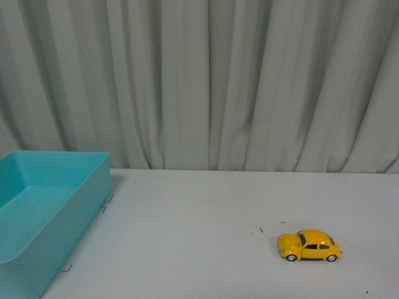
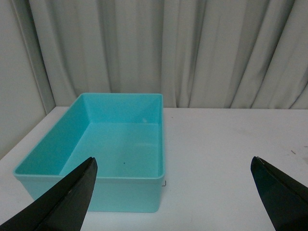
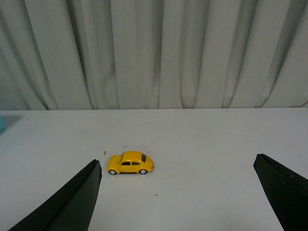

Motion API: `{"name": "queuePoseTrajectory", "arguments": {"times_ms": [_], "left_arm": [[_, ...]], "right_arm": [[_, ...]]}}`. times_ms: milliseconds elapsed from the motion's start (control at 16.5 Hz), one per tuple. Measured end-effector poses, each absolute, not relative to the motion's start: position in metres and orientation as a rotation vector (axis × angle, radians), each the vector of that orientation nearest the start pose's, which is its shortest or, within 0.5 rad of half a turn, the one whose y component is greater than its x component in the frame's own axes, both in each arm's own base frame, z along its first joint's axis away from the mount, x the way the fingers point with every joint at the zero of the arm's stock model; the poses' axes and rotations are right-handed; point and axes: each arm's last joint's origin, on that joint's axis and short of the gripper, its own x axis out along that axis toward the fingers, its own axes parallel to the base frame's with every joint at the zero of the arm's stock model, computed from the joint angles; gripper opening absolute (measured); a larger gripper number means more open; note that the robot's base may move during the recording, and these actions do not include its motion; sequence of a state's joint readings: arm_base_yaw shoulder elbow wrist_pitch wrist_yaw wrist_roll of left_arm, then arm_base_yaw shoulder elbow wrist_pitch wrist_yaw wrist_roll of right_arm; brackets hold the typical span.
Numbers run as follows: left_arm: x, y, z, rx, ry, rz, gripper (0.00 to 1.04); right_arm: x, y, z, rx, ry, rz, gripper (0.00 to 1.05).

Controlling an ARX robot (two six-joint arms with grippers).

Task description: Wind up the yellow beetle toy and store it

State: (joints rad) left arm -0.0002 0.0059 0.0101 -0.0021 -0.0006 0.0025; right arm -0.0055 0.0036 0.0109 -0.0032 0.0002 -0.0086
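Your right gripper [image 3: 177,161] gapes empty: centre it over the yellow car [image 3: 130,163] and pinch its sides squarely. Your left gripper [image 2: 173,161] hangs released by the bin [image 2: 120,195].

Teal bin [image 1: 80,212], white table [image 1: 206,205], grey curtain [image 1: 199,81]

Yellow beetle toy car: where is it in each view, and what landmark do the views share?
Front view: yellow beetle toy car on the white table, lower right.
Left wrist view: not in it.
Right wrist view: car on the table, ahead of the open right gripper.
Shared landmark: pleated grey curtain.
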Motion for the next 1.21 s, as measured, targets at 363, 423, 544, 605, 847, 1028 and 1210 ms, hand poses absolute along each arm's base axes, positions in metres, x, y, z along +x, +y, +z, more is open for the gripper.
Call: {"name": "queuePoseTrajectory", "arguments": {"times_ms": [363,423,544,605,847,1028,1210], "left_arm": [[0.0975,0.0000,0.1663,0.002,-0.002,0.000,0.98],[0.0975,0.0000,0.1663,0.002,-0.002,0.000,0.98],[0.0975,0.0000,0.1663,0.002,-0.002,0.000,0.98],[0.0975,0.0000,0.1663,0.002,-0.002,0.000,0.98],[0.0975,0.0000,0.1663,0.002,-0.002,0.000,0.98],[0.0975,0.0000,0.1663,0.002,-0.002,0.000,0.98],[0.0975,0.0000,0.1663,0.002,-0.002,0.000,0.98]], "right_arm": [[0.0973,-0.0005,0.1666,-0.009,-0.004,-0.006,0.98],[0.0973,-0.0005,0.1666,-0.009,-0.004,-0.006,0.98],[0.0973,-0.0005,0.1666,-0.009,-0.004,-0.006,0.98],[0.0973,-0.0005,0.1666,-0.009,-0.004,-0.006,0.98],[0.0973,-0.0005,0.1666,-0.009,-0.004,-0.006,0.98],[0.0973,-0.0005,0.1666,-0.009,-0.004,-0.006,0.98],[0.0973,-0.0005,0.1666,-0.009,-0.004,-0.006,0.98]]}}
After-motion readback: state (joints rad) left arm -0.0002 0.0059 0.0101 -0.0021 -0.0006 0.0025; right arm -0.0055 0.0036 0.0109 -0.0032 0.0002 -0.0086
